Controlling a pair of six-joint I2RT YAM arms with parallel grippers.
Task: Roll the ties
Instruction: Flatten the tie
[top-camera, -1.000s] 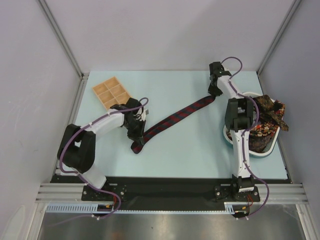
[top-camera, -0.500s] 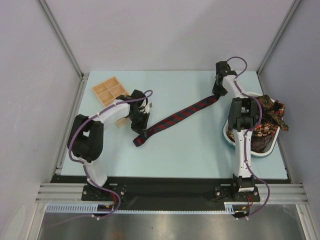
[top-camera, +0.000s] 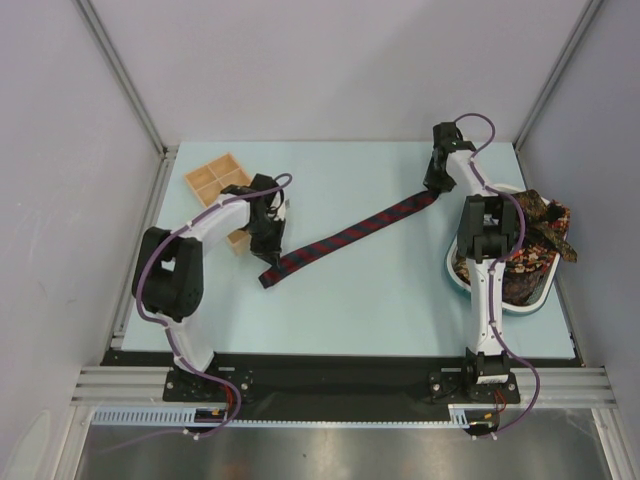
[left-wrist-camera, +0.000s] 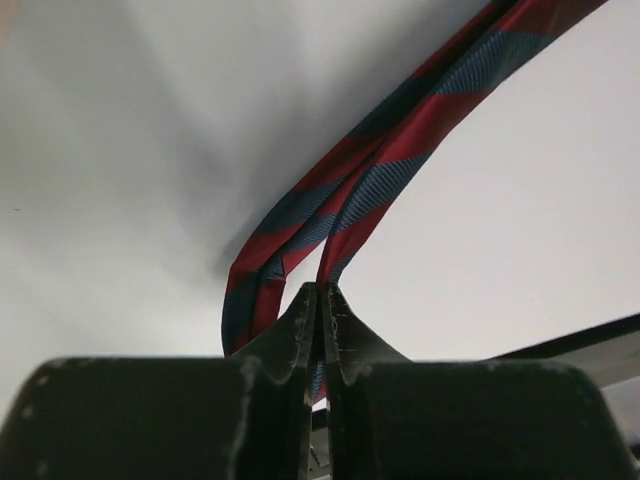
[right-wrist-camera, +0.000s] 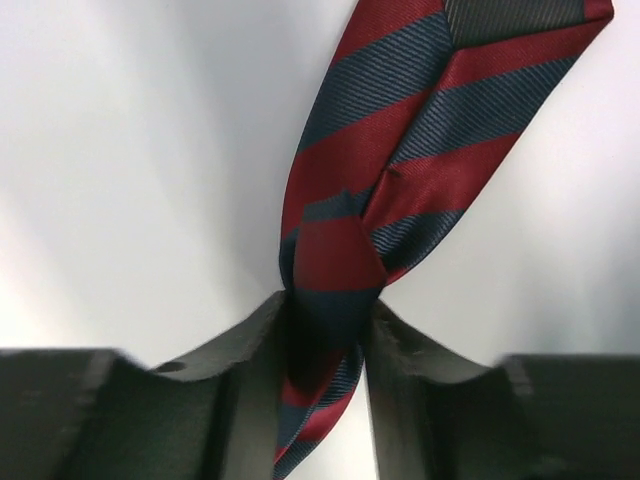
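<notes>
Pale table (top-camera: 380, 300), tie (top-camera: 345, 235) stretched across. Left gripper (left-wrist-camera: 318, 300) pinches its near end, right gripper (right-wrist-camera: 325, 310) its far end, probably straightening it for rolling.

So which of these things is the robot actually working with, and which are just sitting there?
Part of the job:
- the striped tie, gripped by the left gripper and the right gripper
- the heap of other ties on the right

Just lying about:
- the wooden compartment tray
- the round tub under the heap
</notes>
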